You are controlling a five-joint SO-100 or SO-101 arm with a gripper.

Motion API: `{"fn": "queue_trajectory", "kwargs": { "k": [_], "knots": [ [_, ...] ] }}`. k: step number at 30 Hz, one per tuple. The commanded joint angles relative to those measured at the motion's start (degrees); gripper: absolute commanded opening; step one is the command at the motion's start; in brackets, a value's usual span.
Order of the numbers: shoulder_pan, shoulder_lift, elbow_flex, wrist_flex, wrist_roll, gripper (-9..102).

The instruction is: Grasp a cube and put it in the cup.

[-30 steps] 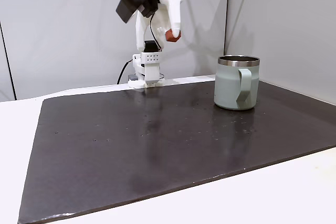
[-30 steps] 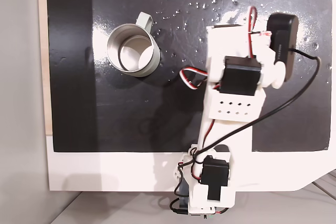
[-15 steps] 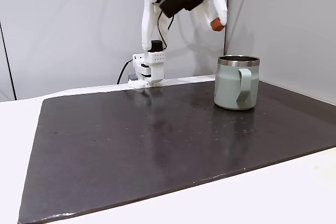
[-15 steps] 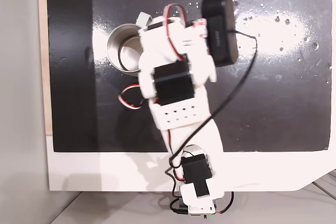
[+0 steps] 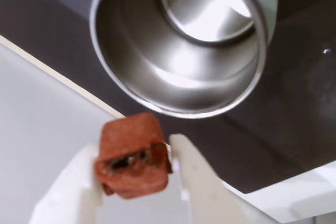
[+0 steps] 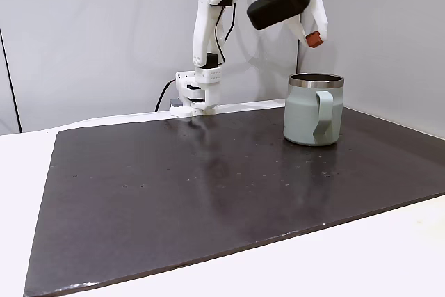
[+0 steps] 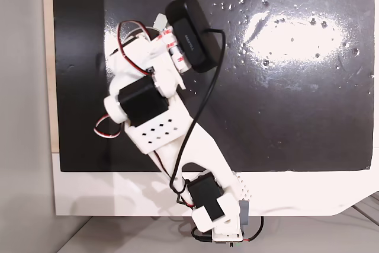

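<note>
Cube (image 5: pixel 132 156) clamped in hand (image 6: pixel 314 37) above cup (image 6: pixel 313 110), looks offset toward near rim; early release could bounce it onto surface (image 6: pixel 208 186).

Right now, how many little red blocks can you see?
1. The cube is pinched in the claw, up in the air near the cup rim. More could be hidden behind the arm.
</note>
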Motion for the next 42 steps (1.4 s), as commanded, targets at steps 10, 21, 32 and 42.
{"fn": "queue_trajectory", "kwargs": {
  "k": [10,21,32,42],
  "knots": [
    [-1.67,0.79,-1.05,-0.18,-1.67,4],
    [-1.14,1.14,-0.53,0.0,-0.35,21],
    [-0.53,2.02,-0.62,0.18,-0.35,24],
    [-0.53,2.02,-0.62,0.35,-0.53,23]
  ]
}}
